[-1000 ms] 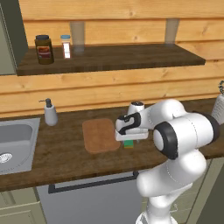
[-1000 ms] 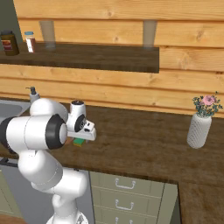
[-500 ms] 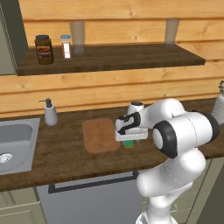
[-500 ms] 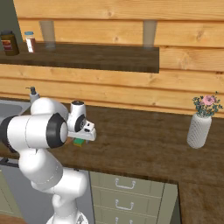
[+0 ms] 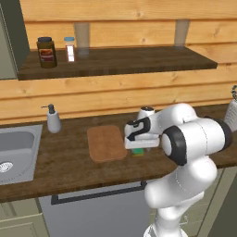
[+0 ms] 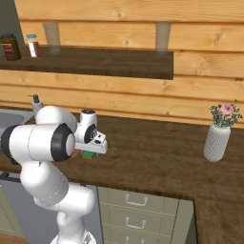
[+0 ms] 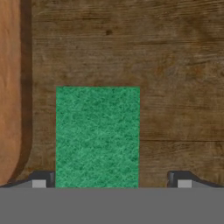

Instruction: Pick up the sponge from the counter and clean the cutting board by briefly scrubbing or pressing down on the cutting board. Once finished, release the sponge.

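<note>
The sponge (image 7: 97, 136) is a small block with a fuzzy green top, and in the left base view a thin yellow layer shows under the green. It lies flat on the dark brown wood surface (image 5: 69, 159), just beside the right edge of the cutting board (image 5: 107, 143) but not on it. The cutting board is a flat reddish-brown wooden rectangle with round corners, much bigger than the sponge. The gripper (image 7: 111, 180) hangs right above the sponge, pointing down, and its jaws are spread wide with the sponge between them; one fingertip (image 7: 40, 180) sits close by the sponge's side and the other stands off from it. To the left, a steel sink (image 5: 16, 149) is set into the surface, and a soap bottle (image 5: 53, 119) stands near it. Far off to the right stands a white vase with flowers (image 6: 218, 136). On the wooden wall hangs a dark shelf (image 5: 115, 61) with a brown jar (image 5: 46, 52) and a little white bottle (image 5: 70, 49).
</note>
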### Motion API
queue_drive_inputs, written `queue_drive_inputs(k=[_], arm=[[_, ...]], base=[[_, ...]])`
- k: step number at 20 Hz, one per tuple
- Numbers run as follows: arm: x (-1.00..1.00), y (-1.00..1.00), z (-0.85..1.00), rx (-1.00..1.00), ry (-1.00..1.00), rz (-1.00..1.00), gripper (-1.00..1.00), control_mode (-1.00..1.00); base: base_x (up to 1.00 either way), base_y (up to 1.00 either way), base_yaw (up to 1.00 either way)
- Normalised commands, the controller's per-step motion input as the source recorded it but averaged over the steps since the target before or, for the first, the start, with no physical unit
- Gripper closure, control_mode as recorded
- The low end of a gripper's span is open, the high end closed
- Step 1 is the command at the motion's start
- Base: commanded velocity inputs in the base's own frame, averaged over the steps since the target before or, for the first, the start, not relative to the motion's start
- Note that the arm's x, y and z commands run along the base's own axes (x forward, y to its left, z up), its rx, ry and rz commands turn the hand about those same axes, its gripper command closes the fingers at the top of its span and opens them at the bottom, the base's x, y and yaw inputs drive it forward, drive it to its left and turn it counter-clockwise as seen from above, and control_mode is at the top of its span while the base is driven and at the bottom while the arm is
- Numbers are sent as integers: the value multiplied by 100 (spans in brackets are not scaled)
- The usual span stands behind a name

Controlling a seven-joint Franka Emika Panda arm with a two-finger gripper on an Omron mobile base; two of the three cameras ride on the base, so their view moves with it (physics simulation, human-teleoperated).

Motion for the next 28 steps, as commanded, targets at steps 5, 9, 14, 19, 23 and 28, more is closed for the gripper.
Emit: queue_drive_inputs(k=[5, 9, 14, 19, 23, 28], arm=[[0, -11, -1, 0, 2, 0, -100, -100], [5, 12, 0, 0, 0, 0, -100, -100], [6, 8, 0, 0, 0, 2, -100, -100], [4, 0, 0, 0, 0, 2, -100, -100], [0, 0, -5, 0, 0, 3, -100, -100], [0, 0, -17, 0, 0, 5, -100, -100]], base=[[0, 0, 0], [0, 0, 0], [0, 0, 0], [0, 0, 0], [0, 0, 0], [0, 0, 0]])
